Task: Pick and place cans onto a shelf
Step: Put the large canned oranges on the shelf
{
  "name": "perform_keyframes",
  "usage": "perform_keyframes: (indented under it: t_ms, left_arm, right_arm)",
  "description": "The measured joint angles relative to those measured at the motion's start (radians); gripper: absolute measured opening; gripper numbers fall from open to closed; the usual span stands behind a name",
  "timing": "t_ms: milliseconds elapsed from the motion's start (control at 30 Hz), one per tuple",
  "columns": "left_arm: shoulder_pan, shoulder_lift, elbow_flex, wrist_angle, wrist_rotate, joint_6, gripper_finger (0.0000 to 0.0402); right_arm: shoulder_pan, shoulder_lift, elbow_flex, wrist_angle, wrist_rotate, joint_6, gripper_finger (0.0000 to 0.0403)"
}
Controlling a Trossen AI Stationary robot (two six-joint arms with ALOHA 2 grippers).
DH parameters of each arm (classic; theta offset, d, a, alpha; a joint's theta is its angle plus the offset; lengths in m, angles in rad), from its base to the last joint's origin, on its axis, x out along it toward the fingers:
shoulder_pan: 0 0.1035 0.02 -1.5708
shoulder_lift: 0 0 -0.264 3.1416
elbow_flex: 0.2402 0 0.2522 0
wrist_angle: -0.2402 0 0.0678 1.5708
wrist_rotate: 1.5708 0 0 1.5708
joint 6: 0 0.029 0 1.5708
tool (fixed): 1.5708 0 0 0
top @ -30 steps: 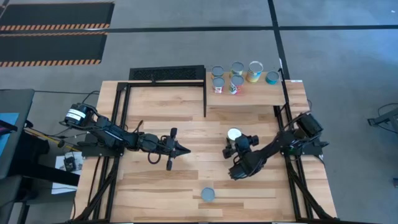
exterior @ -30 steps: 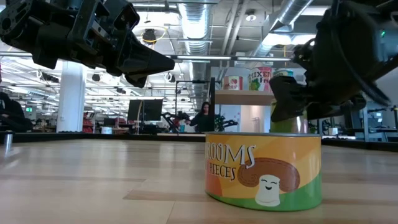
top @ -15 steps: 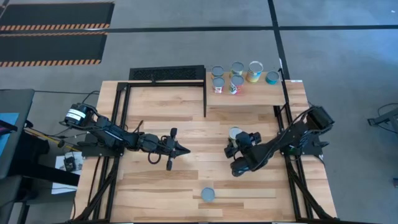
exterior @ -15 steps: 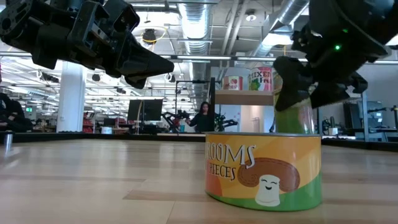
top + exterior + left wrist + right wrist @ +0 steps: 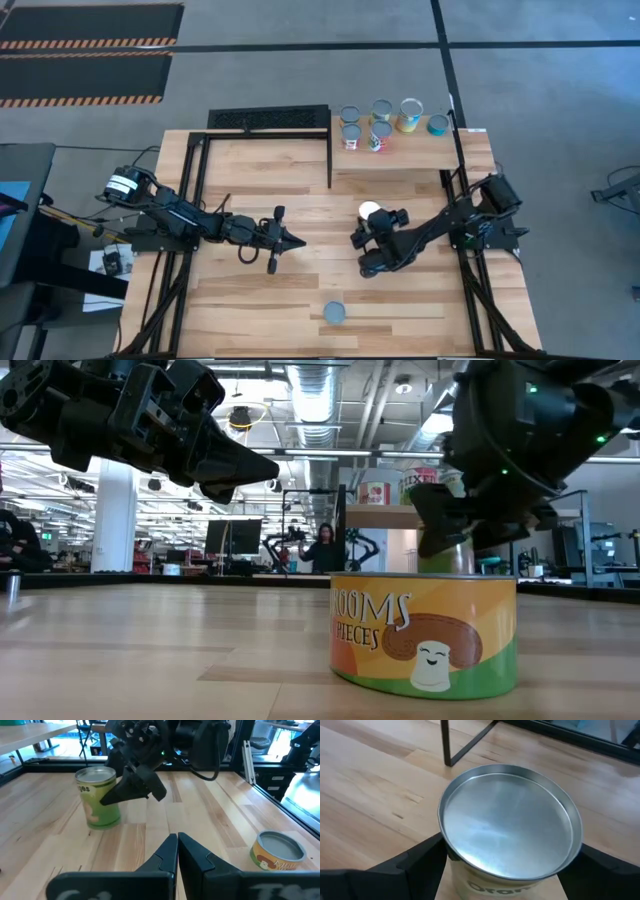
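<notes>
From above, I take the green can in the middle of the table as my landmark: my right gripper sits right at it, fingers spread wide to either side of the tin, which I judge is the stance for a side grasp that has not closed yet. The shelf lies beyond this can, at the far right of the table, with six cans standing on it; the left gripper waits to the can's left, its fingers pinched shut on nothing, and a grey-topped can stands nearer the front edge. At table height, that mushroom can fills the foreground, and behind it the right gripper hangs at the green can, which is mostly hidden. From the left wrist, I see the green can standing upright on the boards with the right arm's dark finger against its side, and the mushroom can well apart from it. From the right wrist, the silvery lid sits squarely between both fingers; whether they touch the label I cannot tell.
</notes>
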Motion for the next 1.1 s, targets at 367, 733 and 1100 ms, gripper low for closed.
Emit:
perform_keyframes:
  t_ms: [367,733,1100]
  left_arm:
    - [0.0,0.0,0.0,0.001,0.0,0.0,0.0002]
    - [0.0,0.0,0.0,0.001,0.0,0.0,0.0002]
    - [0.0,0.0,0.0,-0.005,0.0,0.0,0.0002]
  right_arm:
    - [-0.017,-0.007,0.007,0.03,-0.065,-0.053,0.0358]
    - [-0.067,-0.003,0.057,0.03,-0.225,-0.15,0.0385]
    - [-0.072,-0.004,0.214,-0.16,-0.237,-0.263,0.0381]
